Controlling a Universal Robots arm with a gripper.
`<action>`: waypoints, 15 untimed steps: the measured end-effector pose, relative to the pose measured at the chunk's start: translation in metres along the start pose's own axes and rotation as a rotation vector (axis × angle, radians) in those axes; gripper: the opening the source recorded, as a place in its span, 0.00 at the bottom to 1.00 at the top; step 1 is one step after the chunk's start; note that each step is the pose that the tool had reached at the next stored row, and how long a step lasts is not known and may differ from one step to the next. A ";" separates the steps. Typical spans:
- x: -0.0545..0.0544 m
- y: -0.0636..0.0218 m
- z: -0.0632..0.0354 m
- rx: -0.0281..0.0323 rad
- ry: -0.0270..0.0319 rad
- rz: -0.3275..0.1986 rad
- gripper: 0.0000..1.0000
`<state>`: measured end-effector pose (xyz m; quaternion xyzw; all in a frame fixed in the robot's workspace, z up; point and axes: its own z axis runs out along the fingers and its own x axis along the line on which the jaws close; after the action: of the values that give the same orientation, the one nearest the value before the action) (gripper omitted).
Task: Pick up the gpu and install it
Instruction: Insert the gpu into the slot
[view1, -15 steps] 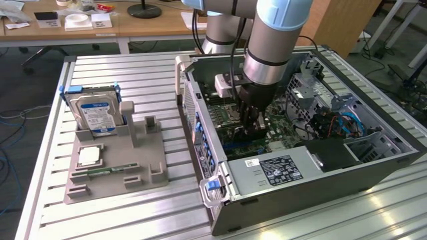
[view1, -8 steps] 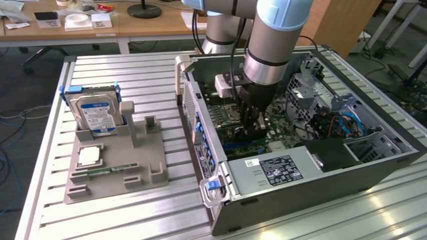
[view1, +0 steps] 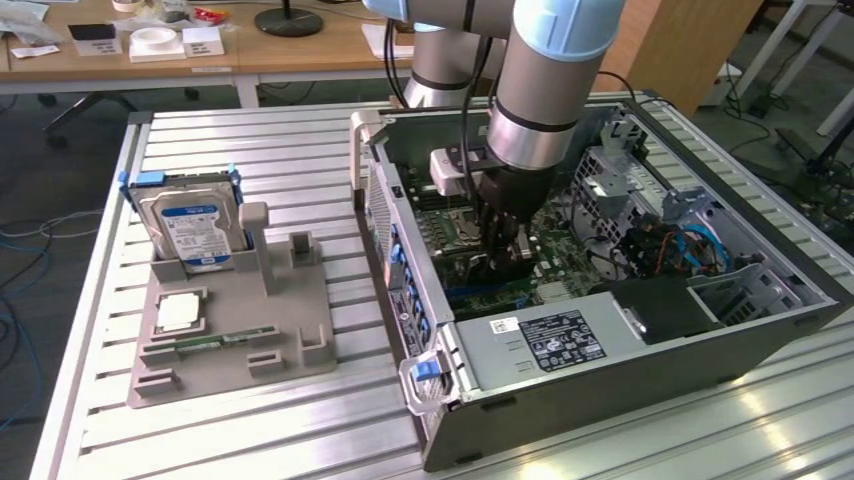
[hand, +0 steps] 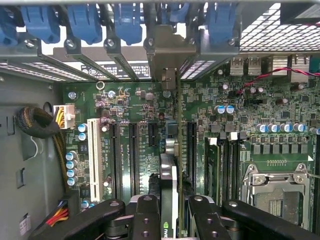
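1. Gpu (hand: 169, 200) stands on edge inside the open computer case (view1: 601, 350), seen edge-on in the wrist view; its metal bracket (hand: 167, 50) reaches up to the row of blue slot latches (hand: 85, 22) at the case's rear wall.
2. Gripper (hand: 169, 212) grasps the gpu; its black jaws sit tight against both faces of the card, one on each side; in the exterior view the gripper (view1: 507, 262) is down inside the case, right above the motherboard (view1: 554, 240).
3. Card's lower edge lies along the green board among the black expansion slots (hand: 134, 150); whether it is seated in a slot I cannot tell.
4. White slot (hand: 93, 150) stands further to one side of the card; the processor socket (hand: 275, 192) lies on the other side.
5. Case lies on its side on the slatted metal desk (view1: 267, 150), toward the exterior view's right.
6. Grey parts holder (view1: 227, 340) sits on the desk toward the exterior view's left, well apart from the gripper; a hard drive (view1: 187, 230) with a blue-white label stands upright in it; a narrow green memory stick (view1: 214, 342) lies flat near its front.
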<state>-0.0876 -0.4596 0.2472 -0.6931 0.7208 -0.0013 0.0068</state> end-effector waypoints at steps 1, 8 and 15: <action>0.000 0.0000 0.0001 -0.0001 0.0002 0.000 0.27; 0.000 0.0001 0.0018 -0.0001 0.0001 0.000 0.27; 0.000 0.0000 0.0030 -0.0001 0.0002 0.000 0.27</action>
<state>-0.0876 -0.4596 0.2441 -0.6932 0.7208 -0.0013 0.0067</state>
